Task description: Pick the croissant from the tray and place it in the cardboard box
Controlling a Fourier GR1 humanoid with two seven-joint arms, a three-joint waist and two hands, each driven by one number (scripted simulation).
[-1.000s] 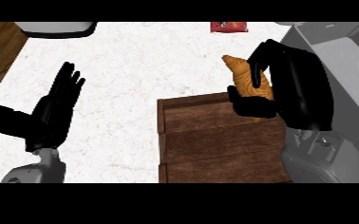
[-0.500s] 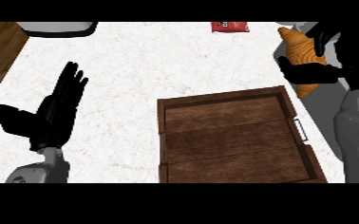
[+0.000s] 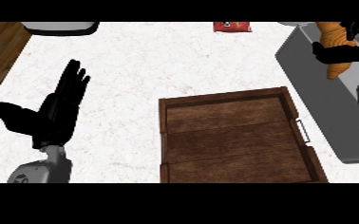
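Observation:
The golden-brown croissant point(image 3: 332, 37) hangs at the upper right edge of the head view, with my right hand point(image 3: 338, 53) shut round its middle. It is above the far end of the grey open box point(image 3: 316, 92) that runs along the right edge. The dark wooden tray point(image 3: 224, 97) lies at lower centre with nothing in it; a small white handle shows on its right side. My left hand point(image 3: 60, 109) rests open at the left, fingers pointing up, apart from everything.
A small red packet point(image 3: 232, 26) lies at the back of the white speckled counter. A grey rounded object point(image 3: 60, 27) shows at the back left, and a brown wooden surface point(image 3: 10, 42) borders the far left.
My right hand has carried the croissant from over the tray's far right corner out to the right and away, over the grey box. The left hand has stayed in place.

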